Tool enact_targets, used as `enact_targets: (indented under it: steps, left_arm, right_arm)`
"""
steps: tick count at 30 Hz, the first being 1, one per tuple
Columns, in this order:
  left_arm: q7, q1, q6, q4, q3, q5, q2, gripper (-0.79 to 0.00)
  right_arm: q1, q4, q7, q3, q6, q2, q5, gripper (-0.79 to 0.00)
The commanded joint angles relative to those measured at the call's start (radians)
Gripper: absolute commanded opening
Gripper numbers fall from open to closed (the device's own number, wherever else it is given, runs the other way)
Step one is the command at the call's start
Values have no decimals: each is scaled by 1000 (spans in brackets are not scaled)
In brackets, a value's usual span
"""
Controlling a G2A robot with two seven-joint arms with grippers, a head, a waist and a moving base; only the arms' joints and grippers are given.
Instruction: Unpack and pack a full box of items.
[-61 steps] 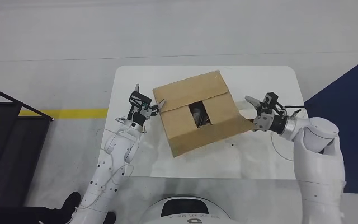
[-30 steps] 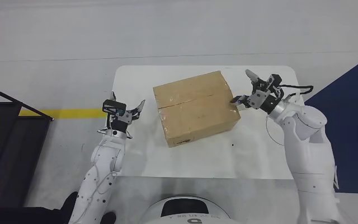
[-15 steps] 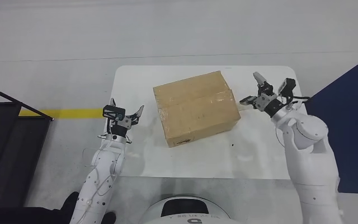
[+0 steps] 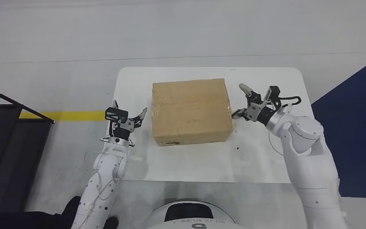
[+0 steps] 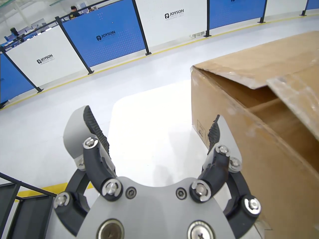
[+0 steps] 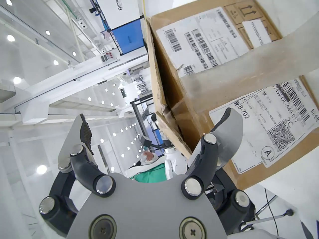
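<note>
Your box sits flat on the white tabletop, about in the middle, with its sides roughly square to the tabletop's edges. From above its top flaps lie down and the box looks closed. From the left wrist, though, you can see one top flap standing slightly proud at the box's left end, and a dark gap under it opens into the inside.

Your left tool is released, its two fingers spread wide and holding nothing. It hangs to the left of the box, near that end but apart from it, over the tabletop's left edge.

Your right tool is also released and empty, with its fingers spread. It is at the box's right end. One finger lies against or just beside that end face, and you cannot tell which. The other finger stands clear of the box, above the level of its top edge.

The right end face carries white shipping labels with a strip of clear tape running across between them. The flap edge there is ragged.
</note>
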Motion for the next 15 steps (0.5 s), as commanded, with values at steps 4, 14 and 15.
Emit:
enact_targets:
  steps: [4, 14, 15]
  left_arm:
    - [0, 0, 0, 0, 0, 0, 0, 0]
    - [0, 0, 0, 0, 0, 0, 0, 0]
    - [0, 0, 0, 0, 0, 0, 0, 0]
  right_arm:
    - [-40, -63, 4, -6, 15, 2, 24, 0]
    - [-10, -67, -40, -68, 43, 3, 1, 0]
    - [-12, -75, -65, -57, 35, 3, -5, 0]
